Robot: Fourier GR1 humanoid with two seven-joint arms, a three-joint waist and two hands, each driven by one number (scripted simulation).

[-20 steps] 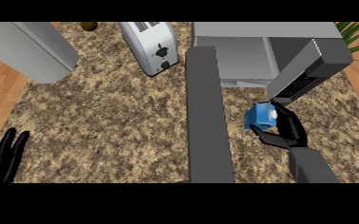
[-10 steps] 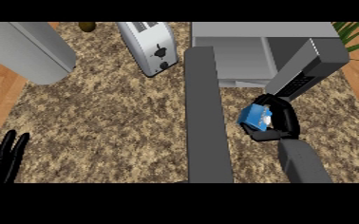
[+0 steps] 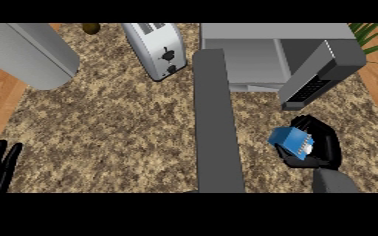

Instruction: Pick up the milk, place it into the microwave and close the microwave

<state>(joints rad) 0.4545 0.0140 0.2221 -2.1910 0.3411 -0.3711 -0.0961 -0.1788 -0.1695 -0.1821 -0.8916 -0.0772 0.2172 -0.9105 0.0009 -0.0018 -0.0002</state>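
Head view, looking steeply down on the speckled brown desk (image 3: 111, 130). Right hand (image 3: 325, 147) sits near the desk's right edge, toward the front, fingers and thumb curled round the milk (image 3: 291, 141), a small blue carton with a pale face; the carton is tilted and partly covered by the black fingers. Whether the carton's base touches the desk cannot be told from this view. The grey right forearm enters from the lower edge just below the hand. Microwave (image 3: 266, 55) stands at the far right corner of the desk, its cavity exposed and light grey inside. Microwave's dark control panel, with a small patterned area, is fixed at the right of the cavity; the control panel's lower end lies just beyond the milk, apart from it. Microwave door is swung open toward the front, seen as a long dark grey bar (image 3: 215, 125) that runs from the front edge up to the microwave's left side, between the hand and the desk's middle. Toaster (image 3: 156, 50), silver with a black lever, stands at the far edge left of the microwave. A large grey rounded body (image 3: 33, 55) occupies the far left corner. Left hand (image 3: 9, 162) rests at the left edge near the front, fingers straight and pointing up, holding nothing.
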